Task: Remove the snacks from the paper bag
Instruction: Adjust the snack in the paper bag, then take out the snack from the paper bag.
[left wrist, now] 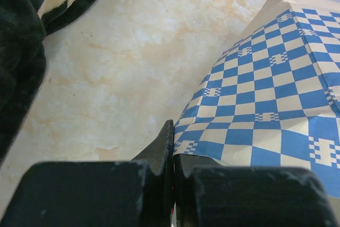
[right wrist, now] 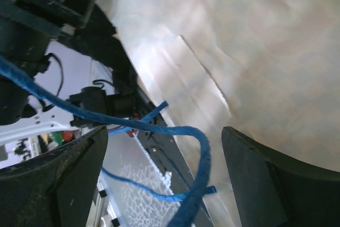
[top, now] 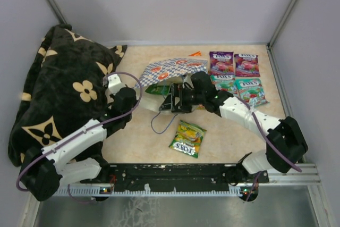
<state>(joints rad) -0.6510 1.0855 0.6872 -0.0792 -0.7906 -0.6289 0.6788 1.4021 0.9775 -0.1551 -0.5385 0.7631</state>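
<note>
While L tool (left wrist: 173, 147) pinches 1 paper bag (left wrist: 276, 94), R tool (right wrist: 163, 136) gapes; 5 snacks (top: 221, 62) lie clear.

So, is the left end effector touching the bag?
Touching. In the left wrist view, the checkered edge of the bag runs straight into the shut left end effector, with no gap between them.

Plain grey walls (top: 175, 3) enclose a beige marbled tabletop (top: 138, 142) under even light.
</note>
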